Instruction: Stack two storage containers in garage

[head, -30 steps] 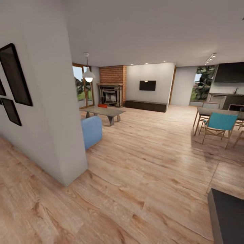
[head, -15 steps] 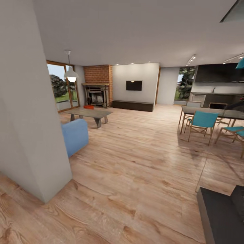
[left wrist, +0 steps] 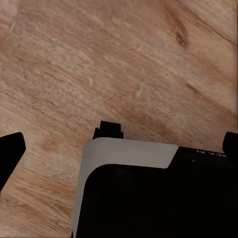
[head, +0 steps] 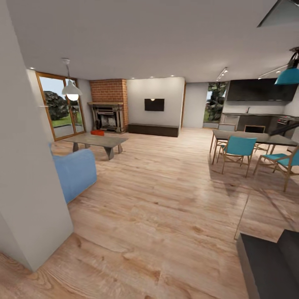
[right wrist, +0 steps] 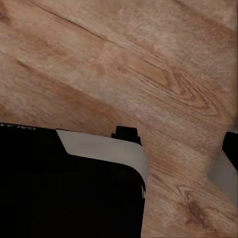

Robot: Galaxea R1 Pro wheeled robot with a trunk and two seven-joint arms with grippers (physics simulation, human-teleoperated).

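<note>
Living room (head: 166, 124): open-plan space with light wood-plank flooring (head: 166, 207) running throughout.

Landmark for all positions: the red-brick fireplace (head: 107, 112) on the far wall. Glass doors (head: 60, 106) stand to its left; a pendant lamp (head: 71, 89) hangs in front of them. To the right of the fireplace, a wall-mounted dark screen (head: 154, 104) sits above a long low dark cabinet (head: 153, 130). Far right of the fireplace: a dining table (head: 253, 139) with teal chairs (head: 237, 151), dark kitchen units (head: 257, 108) behind.

In front of the fireplace, a low grey worktop (head: 97, 142) carries a small orange-red item (head: 97, 132) on its far end; it appears to be a storage container, though at this range one cannot be told from two. A blue sofa (head: 74, 172) lies nearer the camera than the worktop, beside a pale wall corner (head: 29, 187).

Left wrist and right wrist views: dark robot housing above the plank floor. State of left and right end effectors cannot be determined.
</note>
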